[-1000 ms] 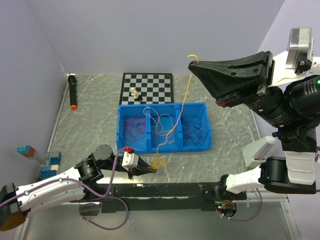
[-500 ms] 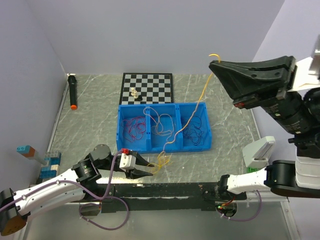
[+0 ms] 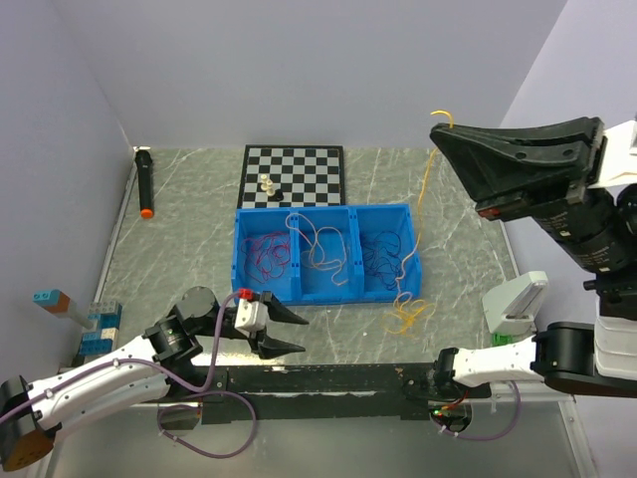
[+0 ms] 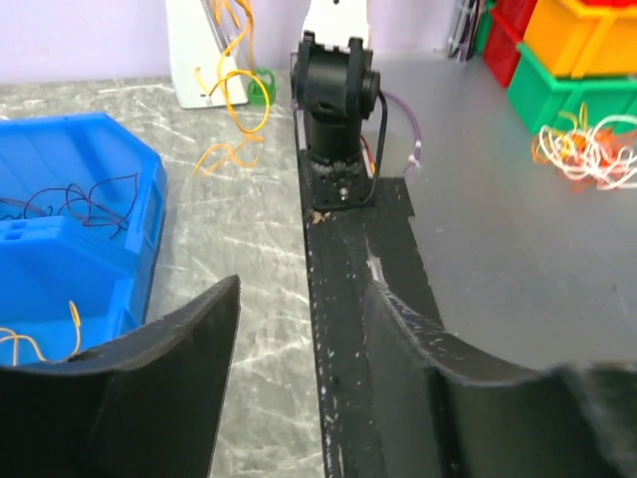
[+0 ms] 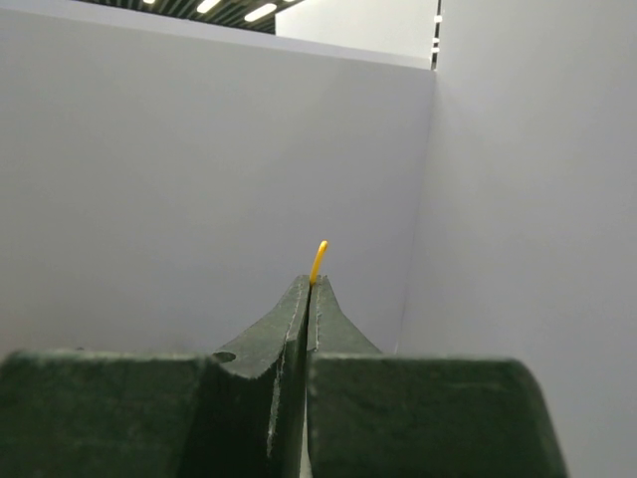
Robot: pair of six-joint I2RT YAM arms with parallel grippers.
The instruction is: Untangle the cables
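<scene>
My right gripper [image 3: 438, 127] is raised high at the right, shut on the top end of an orange-yellow cable [image 3: 422, 199]. That cable hangs down past the blue bin's [image 3: 239, 261] right end, and its coiled lower end [image 3: 408, 315] dangles in the air above the table. In the right wrist view the cable tip [image 5: 318, 254] pokes out of the pressed-together jaws [image 5: 310, 284]. Red-magenta [image 3: 265, 255], pale orange [image 3: 320, 249] and dark cables [image 3: 384, 255] lie in separate bin compartments. My left gripper [image 3: 302, 334] hovers open and empty in front of the bin, also seen in its own view [image 4: 309, 289].
A chessboard [image 3: 309, 159] with two pieces [image 3: 267, 184] lies behind the bin. A black marker [image 3: 145, 184] lies at the far left, toy blocks [image 3: 95, 324] at the near left, and a white block [image 3: 513, 304] at the right. The right arm's base [image 4: 333, 119] stands ahead of the left gripper.
My left gripper opened and let go of the orange-yellow cable's lower end. The right gripper carried the cable rightwards, and its freed coil swung rightwards through the air.
</scene>
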